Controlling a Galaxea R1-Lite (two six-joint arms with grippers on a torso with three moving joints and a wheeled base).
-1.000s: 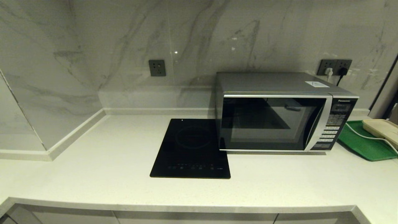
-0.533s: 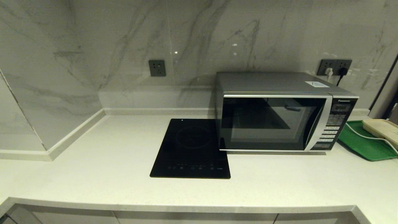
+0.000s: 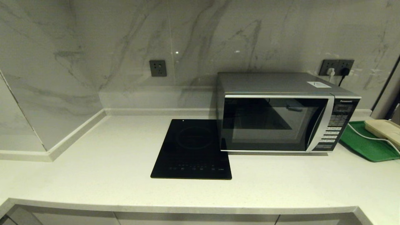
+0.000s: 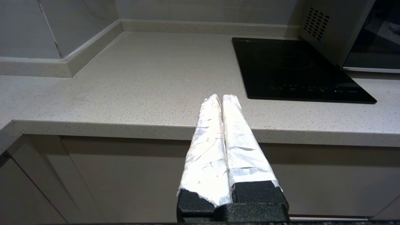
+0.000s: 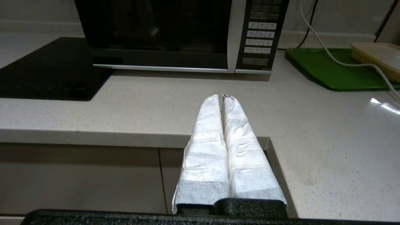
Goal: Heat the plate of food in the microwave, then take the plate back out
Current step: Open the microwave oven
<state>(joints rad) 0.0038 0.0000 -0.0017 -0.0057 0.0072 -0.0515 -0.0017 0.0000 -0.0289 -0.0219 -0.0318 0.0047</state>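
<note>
The silver microwave (image 3: 281, 112) stands at the back right of the counter with its dark glass door shut and its keypad (image 5: 261, 34) at the right. The plate of food is out of view. My left gripper (image 4: 221, 97) is shut and empty, held in front of the counter's front edge, left of the cooktop. My right gripper (image 5: 222, 97) is also shut and empty, hanging over the front edge of the counter, facing the microwave's keypad side. Neither arm shows in the head view.
A flat black induction cooktop (image 3: 193, 148) lies left of the microwave. A green tray (image 3: 365, 143) with a cream slab (image 3: 384, 129) and a white cable (image 5: 331, 56) sits to its right. Marble walls close the back and left.
</note>
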